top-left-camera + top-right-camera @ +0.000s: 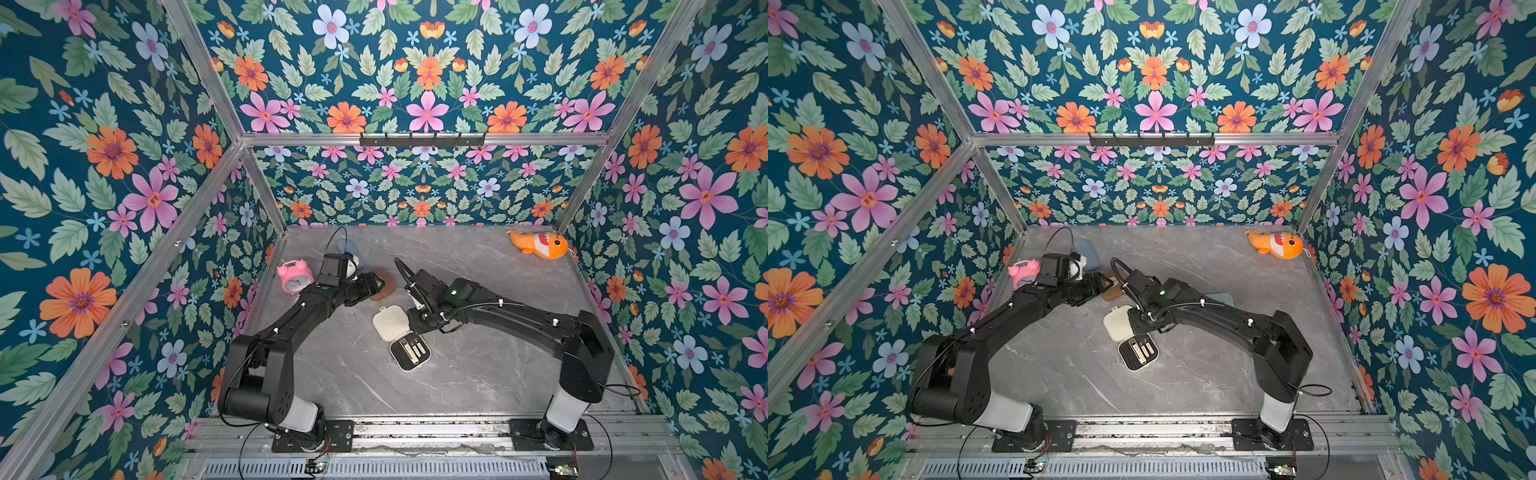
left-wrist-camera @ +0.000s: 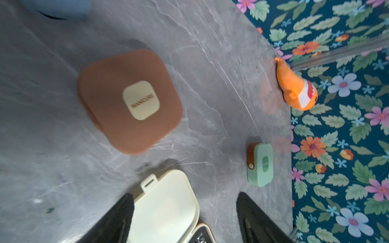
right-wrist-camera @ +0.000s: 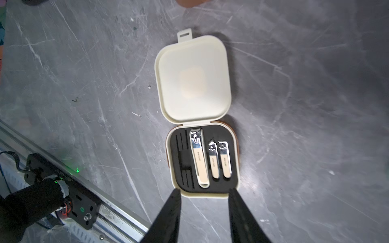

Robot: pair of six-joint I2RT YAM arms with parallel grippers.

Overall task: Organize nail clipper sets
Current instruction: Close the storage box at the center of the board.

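Right gripper (image 3: 204,189): jaws released and parted, nothing between them. The tips stand over the rim of the cream rounded-square hinged case (image 3: 193,84), opposite its hinge, one toward each corner. They do not touch the rim.

The cream case lies wide open, its lid flat on the table. The black foam insert (image 3: 183,160) in its base carries three silver-and-beige nail clippers (image 3: 199,157), one long and two short. They lie flat, side by side.

Left gripper (image 2: 185,194): jaws released, spread wide, gripping nothing. It hangs past the cream case's lid, toward the back wall. Part of the lid shows between its fingers in the left wrist view.

Brown rounded-square case (image 2: 130,101): shut, cream badge on top. It sits just past the cream case toward the back wall, with a strip of bare table between the two.

Mint green rounded-square case (image 2: 260,164): shut. It lies off the cream case on the right arm's side and is well apart from it.

Blue oblong pouch (image 1: 348,249) and pink alarm clock (image 1: 294,277): farther from the cream case, toward the back on the left arm's side.

Orange plush fish (image 1: 540,244): far from the cream case, in the back corner on the right arm's side, near the table edge.

Open room: the grey marble-patterned tabletop (image 1: 478,374) lies bare and widest between the cream case and the aluminium front rail (image 1: 415,428). It is also bare from the case out toward the right-hand edge. Both forearms slant in from the rail toward the case.

Floral wallpaper walls (image 1: 104,166) close in three sides, with aluminium posts at the corners.
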